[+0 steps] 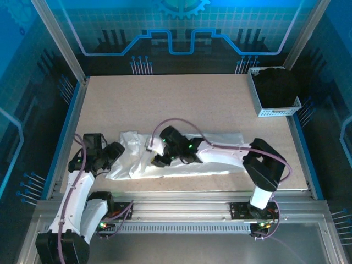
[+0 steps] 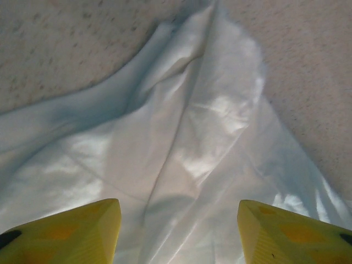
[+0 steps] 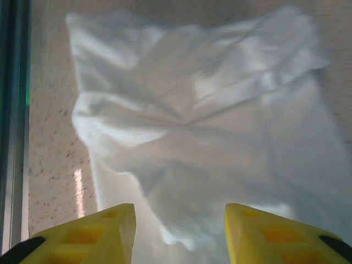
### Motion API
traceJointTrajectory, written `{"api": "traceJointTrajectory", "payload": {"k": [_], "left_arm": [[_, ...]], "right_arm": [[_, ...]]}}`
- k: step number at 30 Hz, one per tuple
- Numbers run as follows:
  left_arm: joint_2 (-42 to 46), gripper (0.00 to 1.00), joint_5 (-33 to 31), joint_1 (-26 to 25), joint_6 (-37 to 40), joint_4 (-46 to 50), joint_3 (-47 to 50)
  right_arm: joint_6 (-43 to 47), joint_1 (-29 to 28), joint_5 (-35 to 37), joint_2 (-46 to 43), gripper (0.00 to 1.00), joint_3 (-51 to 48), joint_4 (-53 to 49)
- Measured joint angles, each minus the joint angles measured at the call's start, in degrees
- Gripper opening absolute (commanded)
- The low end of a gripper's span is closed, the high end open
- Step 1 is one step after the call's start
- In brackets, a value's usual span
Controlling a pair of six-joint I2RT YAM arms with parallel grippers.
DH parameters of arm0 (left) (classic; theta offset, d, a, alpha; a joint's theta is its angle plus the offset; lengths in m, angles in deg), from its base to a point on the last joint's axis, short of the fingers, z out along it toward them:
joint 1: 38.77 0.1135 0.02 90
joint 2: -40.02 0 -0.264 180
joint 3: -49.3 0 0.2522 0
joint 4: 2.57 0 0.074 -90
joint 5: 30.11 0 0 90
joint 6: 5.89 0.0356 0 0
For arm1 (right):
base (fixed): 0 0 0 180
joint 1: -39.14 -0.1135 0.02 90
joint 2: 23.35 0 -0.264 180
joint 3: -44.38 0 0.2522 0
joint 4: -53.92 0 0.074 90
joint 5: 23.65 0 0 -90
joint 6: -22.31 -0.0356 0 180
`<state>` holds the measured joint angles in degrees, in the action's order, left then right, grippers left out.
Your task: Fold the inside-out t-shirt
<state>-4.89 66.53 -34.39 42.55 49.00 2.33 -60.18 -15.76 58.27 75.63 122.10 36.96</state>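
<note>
Lying as a rumpled strip near the desk's front edge, inside-out t-shirt partly hidden under right arm; left gripper low at shirt's left end, jaws spread; right gripper reaching leftward over shirt's middle, jaws spread, nothing pinched; fingertips cut off in wrist views.

soft cloth t-shirt, matt speckled table

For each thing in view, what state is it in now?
Thin white cloth t-shirt: bunched into a long wrinkled strip on the table, unheld.
Left gripper: open above the t-shirt.
Right gripper: open above the t-shirt.
White perforated basket: upright, holding a black garment.
</note>
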Motion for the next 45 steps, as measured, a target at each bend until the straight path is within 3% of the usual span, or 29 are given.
{"api": "traceJointTrajectory", "payload": {"k": [5,9,13,16,19,22,26,30,34,39,45], "left_arm": [[-12.3,0.58,-2.0,-9.2,1.1,-8.7,-2.7],[-22.9,0.59,-4.4,-11.6,1.0,-13.4,-3.4],[-26.4,0.55,-7.0,-11.7,1.3,-16.5,-3.4],[-28.5,0.48,-7.3,-11.7,1.8,-19.1,-3.4],[-31.2,0.38,-7.3,-11.7,2.8,-21.2,-3.4],[-33.5,0.23,-7.5,-11.7,3.6,-22.8,-3.4],[-35.1,0.00,-8.4,-11.6,4.7,-23.9,-3.4],[-35.2,0.00,-9.2,-11.1,5.6,-24.5,-3.4],[-35.2,0.00,-9.9,-9.7,6.2,-24.4,-3.4],[-34.8,0.00,-10.0,-8.0,7.5,-24.4,-3.4],[-34.6,0.00,-10.8,-7.3,8.6,-24.4,-3.4]], "right_arm": [[-8.5,4.1,-1.6,3.9,0.32,3.7,-1.0],[-14.7,4.4,-2.9,8.4,0.36,5.9,-3.4],[-19.7,4.6,-5.1,10.9,0.40,6.0,-5.2],[-22.5,4.5,-6.4,12.7,0.39,6.3,-6.1],[-24.5,4.5,-7.6,14.6,0.30,6.8,-6.4],[-26.0,4.5,-9.2,15.4,0.13,7.1,-6.4],[-26.7,4.3,-10.9,15.3,0.07,7.4,-6.7],[-27.7,4.2,-11.8,13.2,0.02,7.4,-8.9],[-28.6,3.7,-11.7,10.4,0.01,9.2,-13.5],[-30.7,2.4,-10.1,10.1,0.07,12.9,-19.3],[-33.1,1.6,-8.7,10.1,0.27,14.1,-25.1]]}}
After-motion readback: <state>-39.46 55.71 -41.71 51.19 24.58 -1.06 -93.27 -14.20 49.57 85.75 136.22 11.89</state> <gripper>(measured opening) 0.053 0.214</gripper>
